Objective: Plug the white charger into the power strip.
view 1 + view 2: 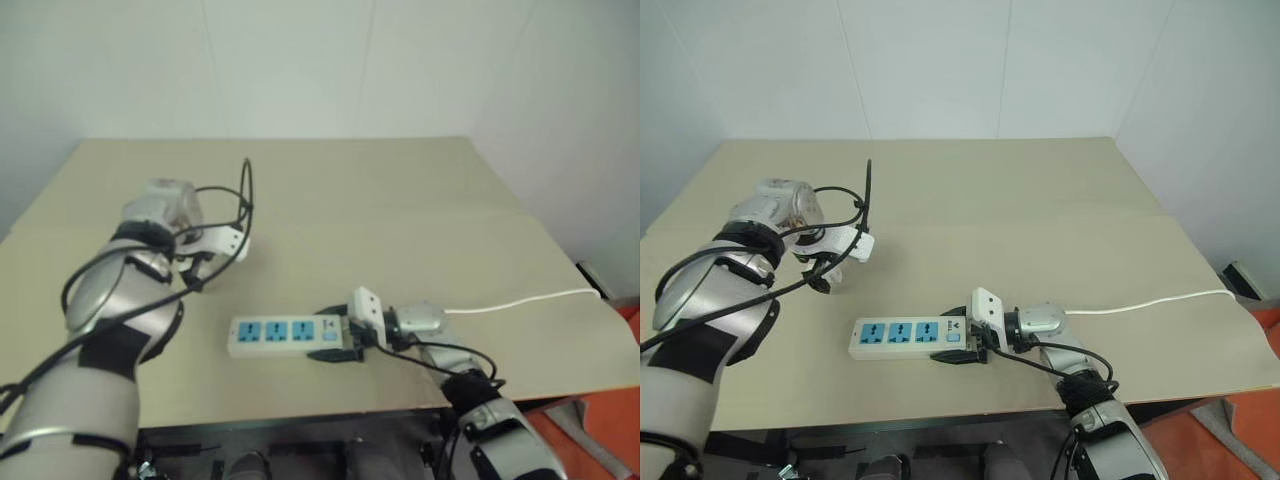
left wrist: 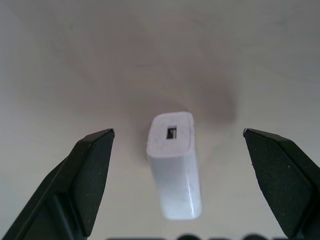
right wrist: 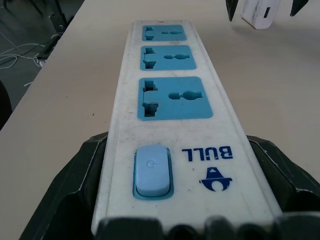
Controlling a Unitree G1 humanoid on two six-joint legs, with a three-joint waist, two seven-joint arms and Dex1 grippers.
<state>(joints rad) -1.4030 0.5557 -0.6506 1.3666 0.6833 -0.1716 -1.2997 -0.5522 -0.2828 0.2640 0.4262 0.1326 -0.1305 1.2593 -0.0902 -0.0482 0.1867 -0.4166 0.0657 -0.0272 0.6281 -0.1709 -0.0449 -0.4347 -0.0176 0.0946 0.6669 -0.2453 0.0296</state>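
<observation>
Charger not yet picked up; strip held at its switch end; plug-in still to do.

Done so far, by the look of it: right tool (image 1: 962,350) clamped on the switch end of the strip (image 1: 908,337), one finger each side, strip flat on the surface (image 1: 1040,230) w/ 3 blue sockets empty; cord (image 1: 1150,302) runs off to the right. Left to do: grasp, carry, insert. Left tool (image 2: 177,135) wide open, pointing down over the charger (image 2: 174,162); charger lies on the surface between the two fingers (image 2: 87,175), touching neither, roughly centred; well apart from the strip, off its far end.
</observation>
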